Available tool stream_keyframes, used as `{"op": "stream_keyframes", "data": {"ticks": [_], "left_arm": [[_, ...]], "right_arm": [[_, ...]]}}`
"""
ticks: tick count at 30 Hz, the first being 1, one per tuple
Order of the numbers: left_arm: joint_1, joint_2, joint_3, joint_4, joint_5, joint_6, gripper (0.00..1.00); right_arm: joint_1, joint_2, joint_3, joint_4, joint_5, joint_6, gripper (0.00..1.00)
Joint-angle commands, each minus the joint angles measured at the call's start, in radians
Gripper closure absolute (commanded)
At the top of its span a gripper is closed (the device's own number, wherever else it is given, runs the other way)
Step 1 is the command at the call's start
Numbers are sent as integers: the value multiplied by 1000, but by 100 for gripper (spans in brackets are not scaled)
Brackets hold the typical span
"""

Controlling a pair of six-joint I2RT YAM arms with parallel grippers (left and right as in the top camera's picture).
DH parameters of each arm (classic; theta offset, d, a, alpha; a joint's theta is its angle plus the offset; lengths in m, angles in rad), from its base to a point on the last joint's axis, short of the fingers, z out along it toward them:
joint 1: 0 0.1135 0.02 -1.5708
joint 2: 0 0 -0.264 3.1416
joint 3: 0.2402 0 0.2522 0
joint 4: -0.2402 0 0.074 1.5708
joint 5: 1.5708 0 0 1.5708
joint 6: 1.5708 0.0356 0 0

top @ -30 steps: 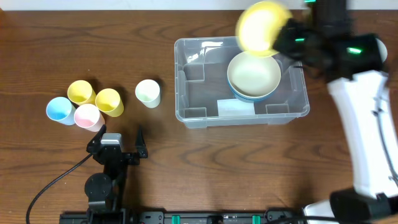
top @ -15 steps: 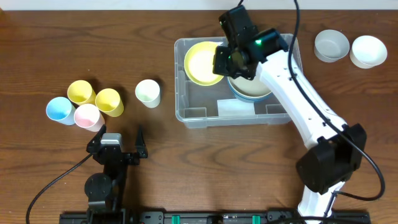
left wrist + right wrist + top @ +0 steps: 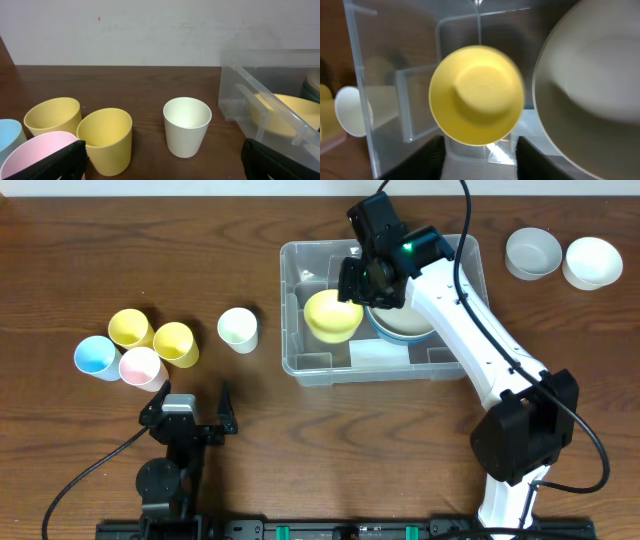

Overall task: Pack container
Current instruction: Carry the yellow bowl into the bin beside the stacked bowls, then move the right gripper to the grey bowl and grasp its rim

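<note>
At centre-right of the surface [image 3: 300, 450]: container [image 3: 288, 320], clear rectangular tub, upright, long side running left to right; no lid on it
inside container, left half: yellow bowl [image 3: 332, 316], open side up; blurred in right wrist view [image 3: 476, 95]; touching neither finger
inside container, right half: cream bowl [image 3: 410, 315] nested in blue bowl [image 3: 388, 335]; both partly hidden under right arm; cream bowl [image 3: 590, 90] filling right side of wrist view
right tool [image 3: 357, 283]: above container, over its back-left part; jaws partly apart, gripping nothing; dark fingers [image 3: 432, 156] at bottom edge of wrist view, yellow bowl beyond them
left tool [image 3: 196, 402]: front left of surface, well apart from container; jaws spread wide, nothing between them
left of container: cream cup [image 3: 238, 329], upright, alone, near tub's left wall; dead ahead in left wrist view [image 3: 186, 126]
far left: four upright cups in a tight cluster; back yellow cup [image 3: 130, 328]; front yellow cup [image 3: 175, 343]; blue cup [image 3: 95, 357]; pink cup [image 3: 140, 366], nearest to left tool
far right, back: grey bowl [image 3: 531, 252] and white bowl [image 3: 592, 262], side by side, outside container
left wrist view, right edge: corner of container [image 3: 260, 105], yellow bowl dimly visible through its wall
</note>
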Motion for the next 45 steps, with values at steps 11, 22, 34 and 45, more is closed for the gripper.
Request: {"op": "stream_keyframes", "data": {"ticks": [11,22,34,45], "left_arm": [[6,-5,-18,-34,15,14,2],[6,-5,-18,-34,15,14,2],[6,-5,-18,-34,15,14,2],[6,-5,-18,-34,15,14,2]], "right_arm": [[-100,-15,79,-11,207,-88,1],[-619,0,212,-6,229,24,1],[-809,291,212,32,-26,23,5],[-809,450,212,45,-5,55,4]]}}
